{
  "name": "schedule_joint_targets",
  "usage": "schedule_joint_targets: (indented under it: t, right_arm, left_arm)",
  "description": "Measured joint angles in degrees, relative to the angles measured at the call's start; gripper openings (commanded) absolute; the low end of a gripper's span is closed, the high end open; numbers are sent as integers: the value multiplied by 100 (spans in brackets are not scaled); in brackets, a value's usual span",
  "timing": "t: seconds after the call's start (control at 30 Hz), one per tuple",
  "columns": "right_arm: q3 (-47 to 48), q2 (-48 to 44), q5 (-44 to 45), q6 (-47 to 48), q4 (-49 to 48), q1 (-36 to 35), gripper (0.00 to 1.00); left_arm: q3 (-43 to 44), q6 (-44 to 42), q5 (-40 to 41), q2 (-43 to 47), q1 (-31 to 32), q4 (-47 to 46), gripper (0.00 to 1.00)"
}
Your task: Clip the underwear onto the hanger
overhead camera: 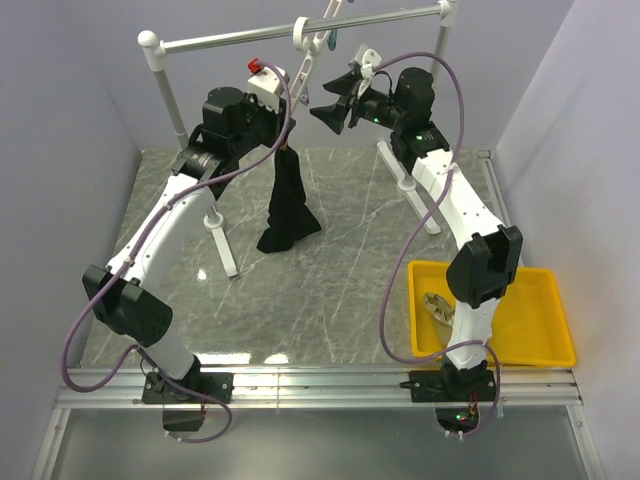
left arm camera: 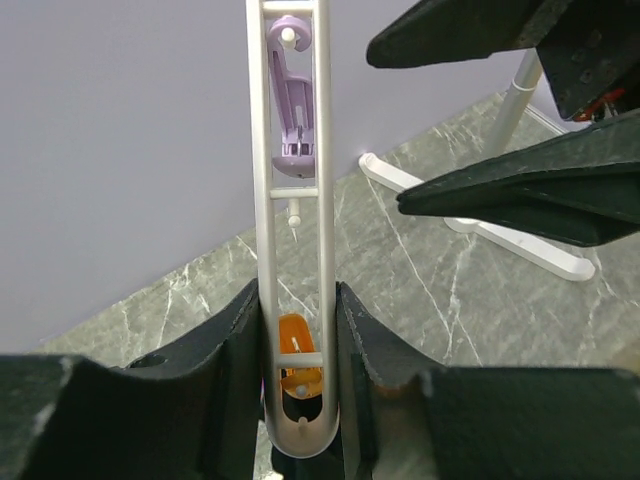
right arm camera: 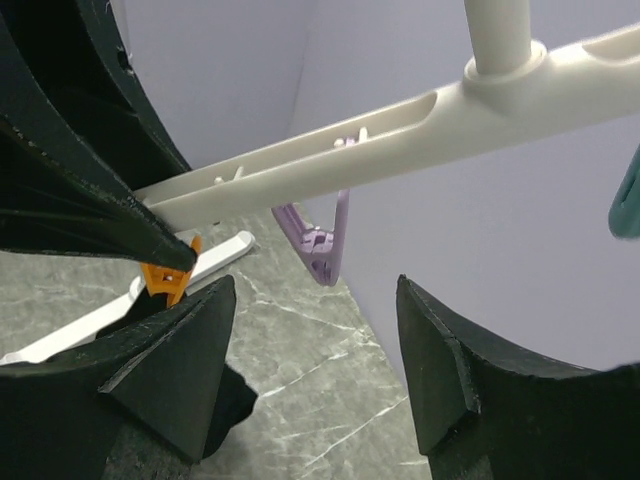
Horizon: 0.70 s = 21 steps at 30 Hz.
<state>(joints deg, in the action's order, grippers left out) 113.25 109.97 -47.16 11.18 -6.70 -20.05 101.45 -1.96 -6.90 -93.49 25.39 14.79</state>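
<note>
The white hanger [overhead camera: 305, 62] hangs tilted from the rail. My left gripper [overhead camera: 285, 100] is shut on its lower end; in the left wrist view the slotted body [left arm camera: 325, 200] runs between my fingers [left arm camera: 380, 350], with an orange clip [left arm camera: 298, 345] inside and a purple clip [left arm camera: 293, 110] higher up. The black underwear [overhead camera: 290, 205] hangs in a narrow bunch from below that end, its bottom free above the table. My right gripper [overhead camera: 325, 97] is open and empty just right of the hanger [right arm camera: 400, 130]. Its view also shows the orange clip [right arm camera: 165, 278] with black cloth [right arm camera: 228, 400] beneath.
The white rail frame [overhead camera: 230, 38] spans the back, with feet on the marble table [overhead camera: 225, 245] [overhead camera: 410, 185]. A yellow tray [overhead camera: 545, 330] at the right holds a beige item [overhead camera: 437, 308]. A teal clip [right arm camera: 625, 200] hangs nearby. Walls close in on both sides.
</note>
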Motion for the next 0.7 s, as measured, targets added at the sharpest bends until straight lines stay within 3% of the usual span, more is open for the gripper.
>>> schedule_joint_targets:
  t: [0.7]
  right_arm:
    - [485,109,896,754,553,-522,78]
  left_arm:
    - [155,68,-909,13,-286,275,9]
